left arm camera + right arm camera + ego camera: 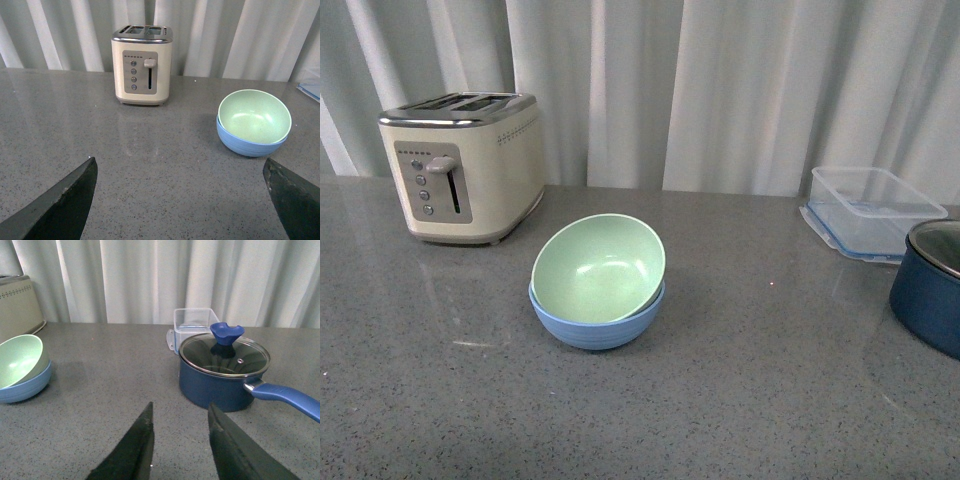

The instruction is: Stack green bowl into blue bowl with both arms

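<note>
The pale green bowl point(596, 266) sits tilted inside the light blue bowl point(595, 323) in the middle of the grey counter. Both also show in the left wrist view, green bowl point(254, 116) nested in blue bowl point(247, 144), and in the right wrist view, green bowl point(20, 361) in blue bowl point(27, 387). My left gripper point(180, 166) is open wide, well back from the bowls, with bare counter between its fingers. My right gripper point(181, 411) is open too, off to the bowls' right and holding nothing. Neither arm shows in the front view.
A cream toaster point(465, 165) stands at the back left. A clear plastic container point(872, 210) sits at the back right. A dark navy pot point(222, 372) with a glass lid and long handle point(287, 399) stands just ahead of my right gripper. Curtains hang behind the counter.
</note>
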